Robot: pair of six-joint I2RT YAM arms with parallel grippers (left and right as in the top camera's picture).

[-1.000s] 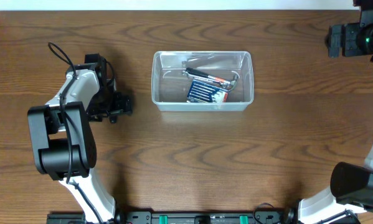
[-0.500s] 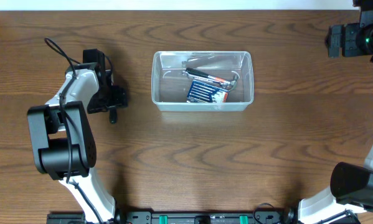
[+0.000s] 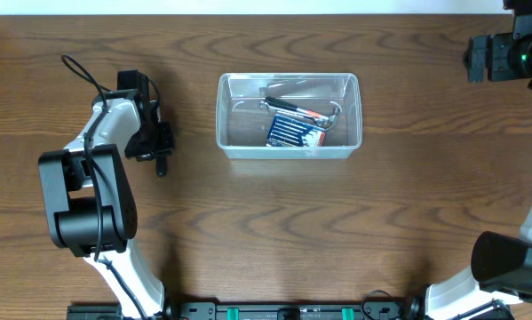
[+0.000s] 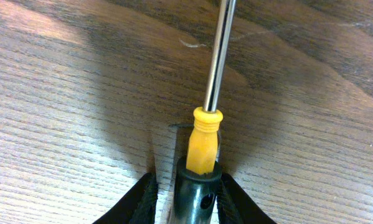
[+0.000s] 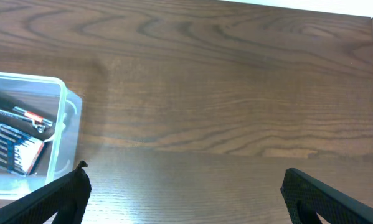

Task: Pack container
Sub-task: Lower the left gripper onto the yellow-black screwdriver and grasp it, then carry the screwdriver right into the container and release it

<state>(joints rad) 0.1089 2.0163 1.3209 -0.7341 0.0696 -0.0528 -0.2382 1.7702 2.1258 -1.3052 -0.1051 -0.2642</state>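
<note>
The container (image 3: 288, 153), a clear bin, stands at the table's middle back and holds a blue pack of bits (image 3: 292, 132) and a red-and-black tool (image 3: 298, 110). Its corner also shows in the right wrist view (image 5: 66, 106). My left gripper (image 3: 159, 149) is left of the bin, low over the wood. In the left wrist view the left gripper (image 4: 186, 190) is closing round the black handle of a screwdriver (image 4: 203, 144) with a yellow collar and steel shaft. The right pad touches the handle, and a sliver of table shows by the left pad. My right gripper (image 5: 185, 186) hangs open and empty.
The right arm (image 3: 505, 53) sits at the far right back corner, well away from the bin. Bare brown wood lies between bin and both arms. The table's back edge runs just behind the bin.
The left gripper's fingers have drawn in from wide open to round the screwdriver handle, and the wrist has shifted slightly forward. The right arm and the bin have not moved.
</note>
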